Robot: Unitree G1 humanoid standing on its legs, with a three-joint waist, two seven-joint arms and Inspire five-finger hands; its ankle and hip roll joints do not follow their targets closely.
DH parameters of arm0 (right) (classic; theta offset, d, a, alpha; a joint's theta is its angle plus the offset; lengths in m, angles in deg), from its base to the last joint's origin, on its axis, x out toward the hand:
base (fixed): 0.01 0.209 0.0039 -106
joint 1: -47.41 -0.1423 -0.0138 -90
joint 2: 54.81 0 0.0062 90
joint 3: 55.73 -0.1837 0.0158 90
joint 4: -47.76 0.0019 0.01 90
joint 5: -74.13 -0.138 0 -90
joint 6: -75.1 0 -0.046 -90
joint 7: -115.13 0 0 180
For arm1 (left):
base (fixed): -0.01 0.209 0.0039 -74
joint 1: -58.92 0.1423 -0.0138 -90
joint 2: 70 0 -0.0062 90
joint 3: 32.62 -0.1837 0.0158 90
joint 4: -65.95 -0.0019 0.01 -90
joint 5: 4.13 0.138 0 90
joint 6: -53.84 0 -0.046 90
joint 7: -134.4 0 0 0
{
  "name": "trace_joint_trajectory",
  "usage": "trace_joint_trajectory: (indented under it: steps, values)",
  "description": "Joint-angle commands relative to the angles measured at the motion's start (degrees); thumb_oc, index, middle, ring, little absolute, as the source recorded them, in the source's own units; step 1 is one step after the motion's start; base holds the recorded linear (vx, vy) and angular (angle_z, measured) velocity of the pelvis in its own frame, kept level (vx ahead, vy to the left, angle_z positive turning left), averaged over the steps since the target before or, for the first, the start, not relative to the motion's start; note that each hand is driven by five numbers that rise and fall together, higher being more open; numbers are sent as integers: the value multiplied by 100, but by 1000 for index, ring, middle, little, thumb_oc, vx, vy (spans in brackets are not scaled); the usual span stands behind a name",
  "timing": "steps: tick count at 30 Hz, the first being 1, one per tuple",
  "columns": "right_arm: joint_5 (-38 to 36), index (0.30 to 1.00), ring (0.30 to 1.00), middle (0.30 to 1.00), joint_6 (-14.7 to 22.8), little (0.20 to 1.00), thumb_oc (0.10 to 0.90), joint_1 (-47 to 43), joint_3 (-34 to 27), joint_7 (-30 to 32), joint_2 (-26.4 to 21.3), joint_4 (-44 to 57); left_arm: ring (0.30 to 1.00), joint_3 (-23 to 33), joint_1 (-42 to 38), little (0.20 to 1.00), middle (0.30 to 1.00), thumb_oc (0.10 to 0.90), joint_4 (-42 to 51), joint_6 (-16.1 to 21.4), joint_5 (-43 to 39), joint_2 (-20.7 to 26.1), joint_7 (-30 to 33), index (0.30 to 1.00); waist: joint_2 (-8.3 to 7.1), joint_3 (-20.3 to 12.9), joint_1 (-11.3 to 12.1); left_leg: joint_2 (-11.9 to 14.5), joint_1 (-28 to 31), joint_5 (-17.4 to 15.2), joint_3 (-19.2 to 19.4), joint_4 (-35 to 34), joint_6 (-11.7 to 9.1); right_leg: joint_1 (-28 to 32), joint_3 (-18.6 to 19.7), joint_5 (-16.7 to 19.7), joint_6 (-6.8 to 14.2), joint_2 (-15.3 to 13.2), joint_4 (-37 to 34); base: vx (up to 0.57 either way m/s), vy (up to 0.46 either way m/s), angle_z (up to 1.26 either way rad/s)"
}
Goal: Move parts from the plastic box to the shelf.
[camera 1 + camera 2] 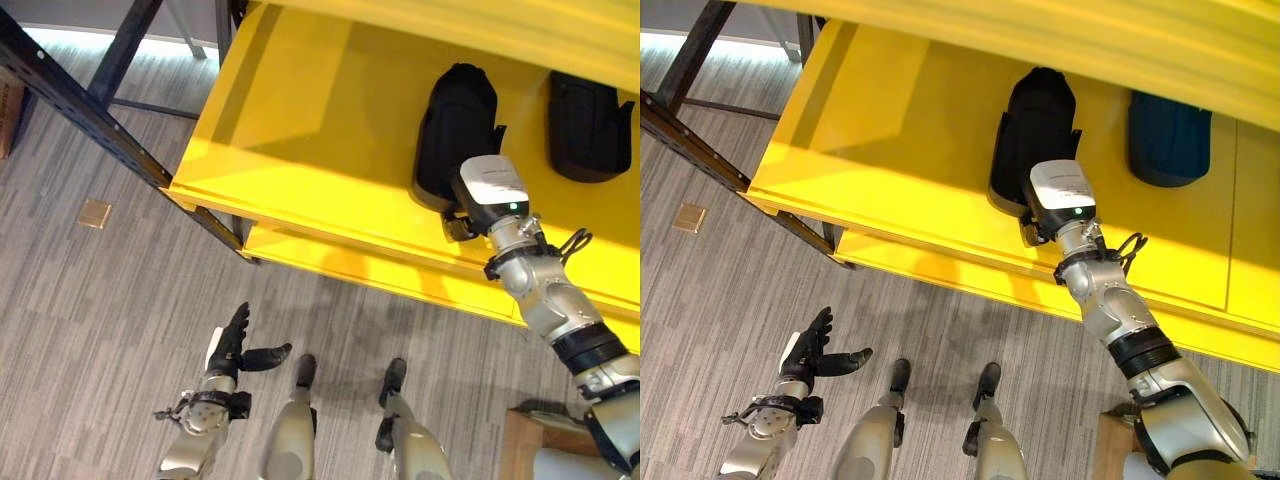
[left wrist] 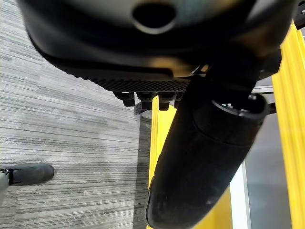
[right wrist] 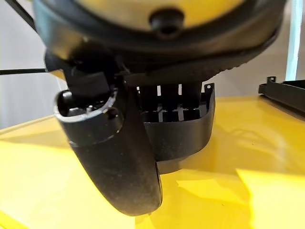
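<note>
A black moulded part (image 1: pixel 455 120) lies on the yellow shelf (image 1: pixel 300 140), towards its back. My right hand (image 1: pixel 457 225) reaches in over the shelf's front edge to the part's near end. In the right wrist view its fingers (image 3: pixel 167 102) curl into the part (image 3: pixel 186 138) and the thumb (image 3: pixel 119 157) stands at its near side. A second black part (image 1: pixel 590 125) lies on the shelf further right, apart from the hand. My left hand (image 1: pixel 232 350) hangs low over the floor, open and holding nothing, thumb (image 2: pixel 200 157) spread.
Below the shelf's front lip runs a lower yellow ledge (image 1: pixel 330 265). A dark slanted frame bar (image 1: pixel 90 115) crosses at the left. A small brass plate (image 1: pixel 95 213) is set in the grey floor. A brown box (image 1: pixel 530 435) shows at the lower right.
</note>
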Motion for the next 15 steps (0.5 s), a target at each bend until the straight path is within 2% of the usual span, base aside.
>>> trace_joint_trajectory:
  steps: [1,15]
  values:
    - [92,300,300,300,121,300,400,-1190,271,276,-237,10,1000,18,46,1000,1000,900,384,536,-183,382,93,1000,-2,-202,167,19,-211,254,43,-86,66,675,-107,-933,561,-550,866,0,0,0]
    - [32,300,300,300,114,300,400,-1753,509,283,-141,-37,1000,-4,-28,1000,1000,900,384,543,-268,439,129,1000,-63,-190,253,26,-246,253,-2,-70,74,692,-149,-920,542,-549,843,0,0,0]
